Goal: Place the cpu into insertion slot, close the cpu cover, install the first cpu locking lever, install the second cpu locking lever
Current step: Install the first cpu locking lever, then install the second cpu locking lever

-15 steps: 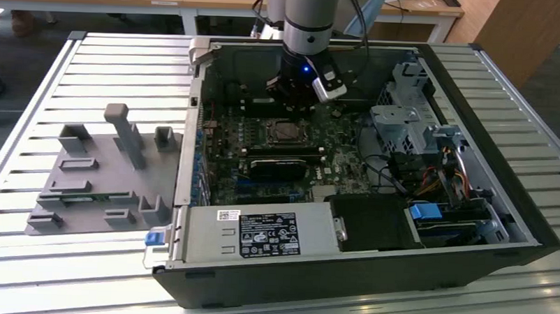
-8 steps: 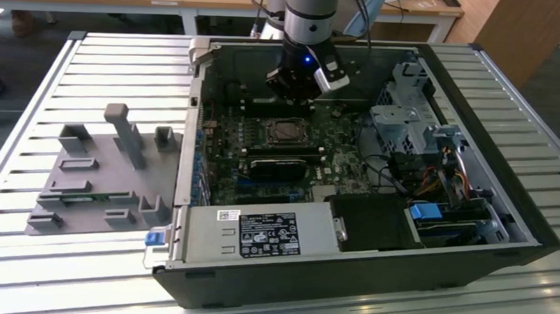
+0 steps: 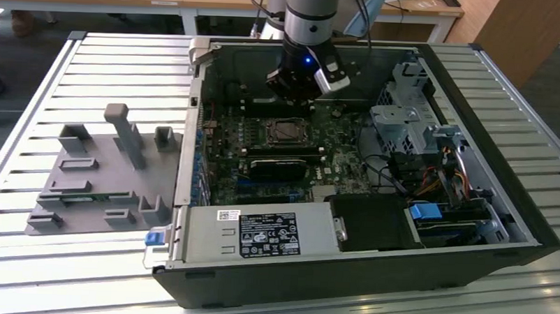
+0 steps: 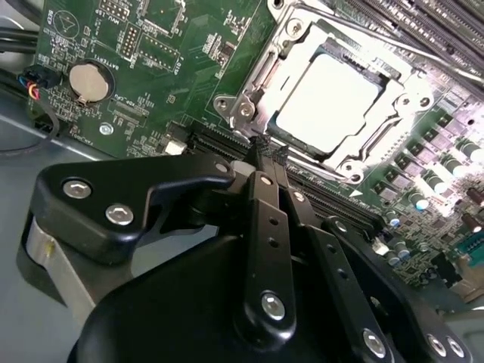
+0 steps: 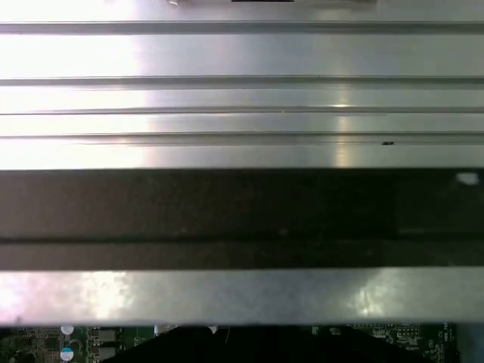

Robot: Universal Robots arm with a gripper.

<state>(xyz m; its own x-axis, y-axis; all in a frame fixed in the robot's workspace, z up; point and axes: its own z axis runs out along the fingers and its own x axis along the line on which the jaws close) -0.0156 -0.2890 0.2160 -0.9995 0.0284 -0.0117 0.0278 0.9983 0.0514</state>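
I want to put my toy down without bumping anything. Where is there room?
The slatted table is bare beside the grey holder tray and near the computer case. Inside the case it is crowded, with the gripper over the cpu.

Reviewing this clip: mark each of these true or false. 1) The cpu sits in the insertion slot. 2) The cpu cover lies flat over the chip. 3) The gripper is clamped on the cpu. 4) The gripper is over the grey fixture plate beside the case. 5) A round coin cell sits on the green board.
1) True: the cpu lies in the insertion slot.
2) True: the cpu cover frames the chip, lying flat.
3) False: the gripper has its fingertips together at the socket's edge, off the chip, holding nothing.
4) False: it hangs inside the computer case, above the socket; the grey fixture plate lies apart, on the exterior view's left.
5) True: the coin cell sits on the board.
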